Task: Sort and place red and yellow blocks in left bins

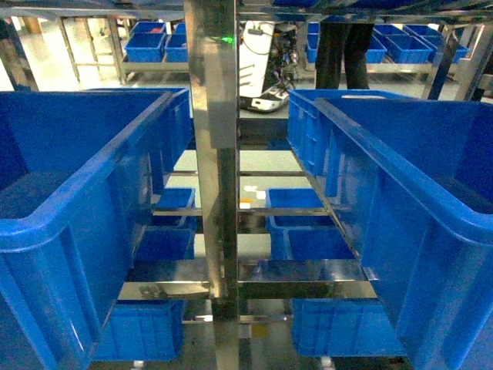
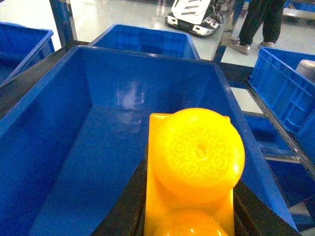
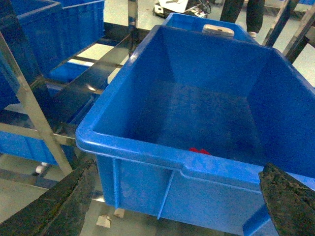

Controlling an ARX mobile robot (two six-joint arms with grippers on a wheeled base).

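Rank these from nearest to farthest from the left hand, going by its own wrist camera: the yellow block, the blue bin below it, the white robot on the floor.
1. Yellow block: gripped in the left hand.
2. Blue bin: directly beneath and ahead.
3. White robot: far back, top of view.

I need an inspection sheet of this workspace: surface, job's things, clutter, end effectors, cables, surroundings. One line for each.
Surface: steel rack carrying large blue bins; left bin looks empty where visible.
Job's things: yellow block, two round studs toward the camera, held over the left bin; a red piece, probably the red block, lies near the front wall inside the right bin, mostly hidden.
Clutter: grey round object on the bin rim behind the right bin.
End effectors: left end effector shut on the yellow block; right end effector open, in front of the right bin.
Cables: nothing seen.
Surroundings: a standing person, a white machine on the floor, more blue bins.
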